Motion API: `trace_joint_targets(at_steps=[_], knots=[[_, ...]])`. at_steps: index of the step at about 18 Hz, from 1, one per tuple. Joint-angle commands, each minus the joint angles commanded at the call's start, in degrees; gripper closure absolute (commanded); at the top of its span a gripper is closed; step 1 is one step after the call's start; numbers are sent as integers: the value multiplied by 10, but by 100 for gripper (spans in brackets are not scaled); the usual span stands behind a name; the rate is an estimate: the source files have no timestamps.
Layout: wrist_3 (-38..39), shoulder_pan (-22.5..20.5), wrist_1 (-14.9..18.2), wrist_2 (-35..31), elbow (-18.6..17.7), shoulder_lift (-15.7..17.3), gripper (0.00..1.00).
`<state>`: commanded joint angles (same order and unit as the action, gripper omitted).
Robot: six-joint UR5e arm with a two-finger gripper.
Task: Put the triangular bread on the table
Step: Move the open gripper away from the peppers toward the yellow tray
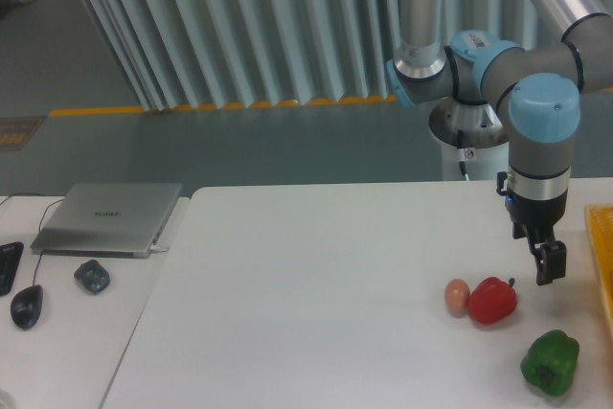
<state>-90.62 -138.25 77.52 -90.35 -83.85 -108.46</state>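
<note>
The triangular bread is not in view. My gripper (pixel 549 270) hangs from the arm over the right part of the large white table (pixel 316 284), pointing down, just above and to the right of the red pepper (pixel 492 300). I see it edge-on, so its two dark fingers overlap and I cannot tell whether they are open or shut. Nothing shows between them.
A small tan egg (pixel 458 295) lies against the red pepper's left side. A green pepper (pixel 550 362) sits at the front right. An orange-yellow tray or box edge (pixel 601 265) is cut off at the right border. A silver laptop (pixel 108 217) and two mice (pixel 92 276) lie on the left desk.
</note>
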Motion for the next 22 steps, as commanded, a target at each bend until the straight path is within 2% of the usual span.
trace_joint_targets(at_steps=[5, 9, 12, 18, 22], knots=[[-2, 0, -16, 2, -7, -3, 0], [3, -16, -74, -3, -42, 1, 0], [-16, -42, -78, -1, -40, 3, 0], [-153, -87, -80, -1, -52, -2, 0], [-172, -107, -81, -1, -57, -4, 0]])
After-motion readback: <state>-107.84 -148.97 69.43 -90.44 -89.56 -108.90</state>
